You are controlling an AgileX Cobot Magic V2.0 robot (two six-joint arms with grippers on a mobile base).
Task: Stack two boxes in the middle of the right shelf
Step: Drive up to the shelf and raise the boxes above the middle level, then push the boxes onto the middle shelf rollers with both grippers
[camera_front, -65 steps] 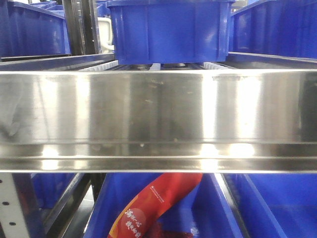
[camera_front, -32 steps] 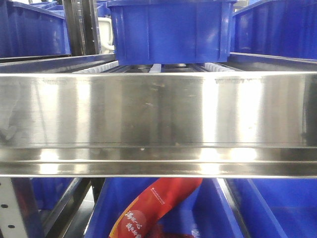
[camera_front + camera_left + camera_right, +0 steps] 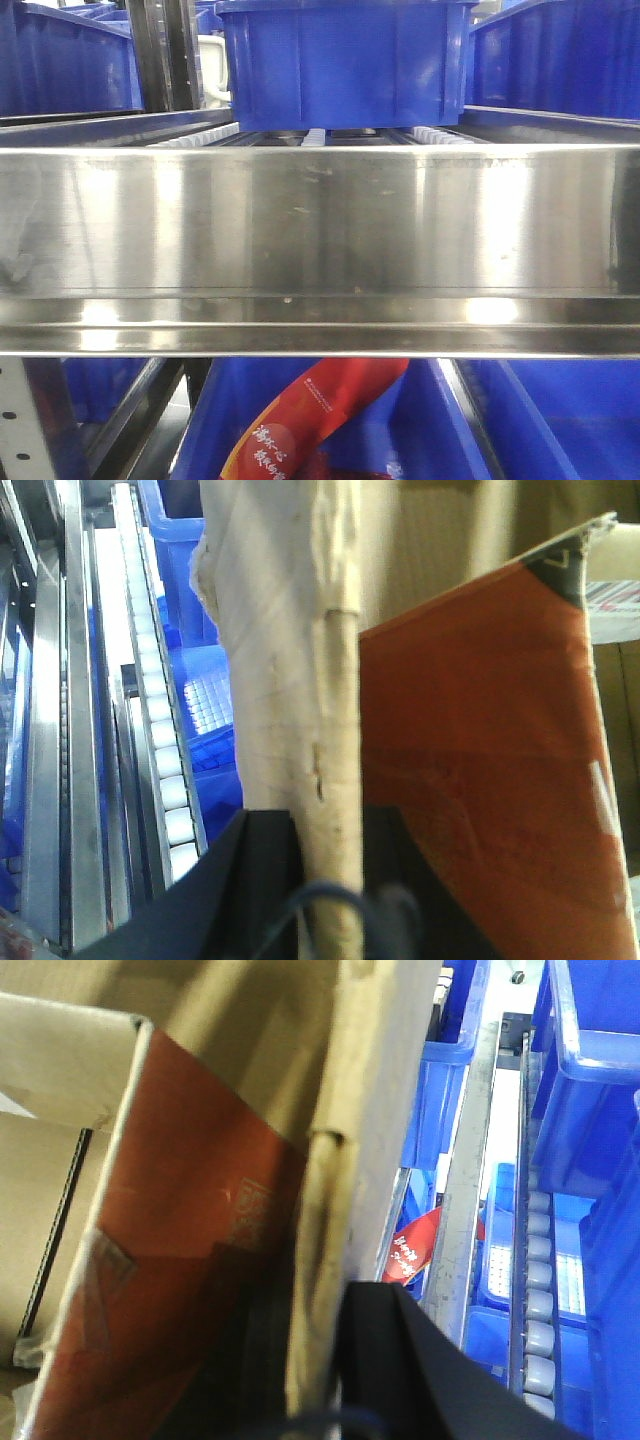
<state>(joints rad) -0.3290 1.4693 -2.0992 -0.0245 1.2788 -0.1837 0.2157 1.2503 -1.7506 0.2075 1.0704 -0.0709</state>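
In the left wrist view my left gripper point(image 3: 330, 825) is shut on the upright edge of a brown cardboard carton wall point(image 3: 285, 680). A red-orange panel point(image 3: 480, 760) stands inside the carton. In the right wrist view my right gripper point(image 3: 320, 1305) is shut on a carton wall point(image 3: 370, 1080), with a red-orange panel point(image 3: 200, 1240) on its inner side. Only one carton shows. The front view shows no carton and no gripper. The shelf's shiny steel front rail point(image 3: 320, 230) fills it, with white roller tracks point(image 3: 200, 138) behind.
A blue bin point(image 3: 345, 60) stands on the rollers just behind the rail, with more blue bins at both sides. Below the rail a red printed packet point(image 3: 310, 410) lies in a blue bin. Roller tracks point(image 3: 160, 730) and blue bins point(image 3: 590, 1090) flank the carton.
In the front view the steel rail sits slightly lower in the frame than one second ago. Nothing visible has changed in the last half second.
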